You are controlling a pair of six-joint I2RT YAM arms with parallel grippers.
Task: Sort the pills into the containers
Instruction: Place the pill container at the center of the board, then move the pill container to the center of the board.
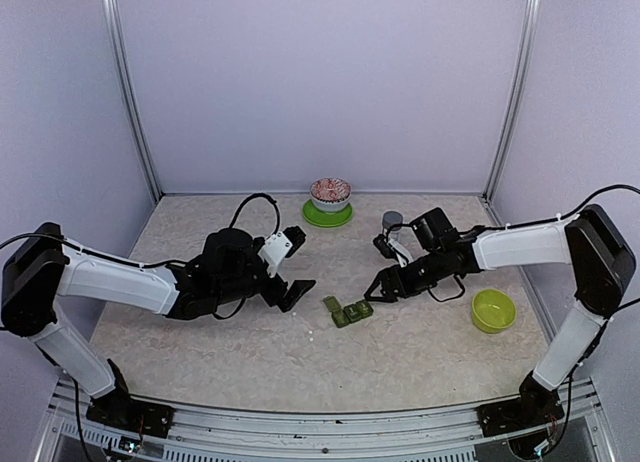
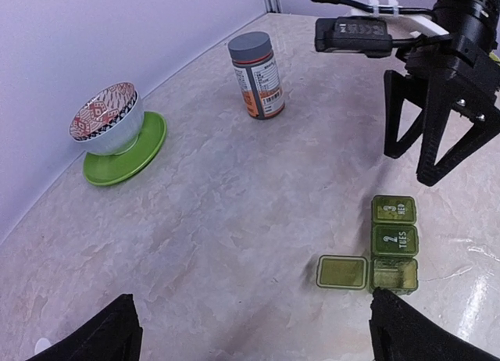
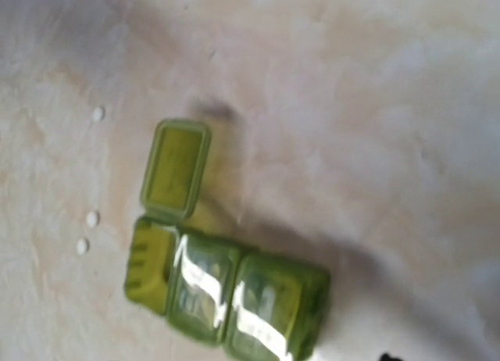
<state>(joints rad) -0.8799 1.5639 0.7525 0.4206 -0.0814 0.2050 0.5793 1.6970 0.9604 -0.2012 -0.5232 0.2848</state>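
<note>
Holding the left gripper (image 1: 297,294) well above the table (image 1: 200,342), jaws spread wide and gripping nothing, near the left end of the pill organizer (image 1: 350,312). Hanging the right gripper (image 1: 378,288) just off the organizer's right end, jaws apart, also carrying nothing. Showing the organizer lying flat around the table's middle, slightly toward the near edge, with its end compartment standing open, the lid (image 2: 342,272) flipped out flat and the other two compartments shut. Showing three white pills (image 3: 92,218) lying loose on the table beside the open end, not touching it. Showing open tabletop running from the organizer to the near edge. Lining the far edge with an upright pill bottle (image 1: 392,222) and a patterned bowl (image 1: 330,191) sitting on a green plate (image 1: 328,218). Showing a lime-green bowl (image 1: 493,310) resting toward the right edge.
</note>
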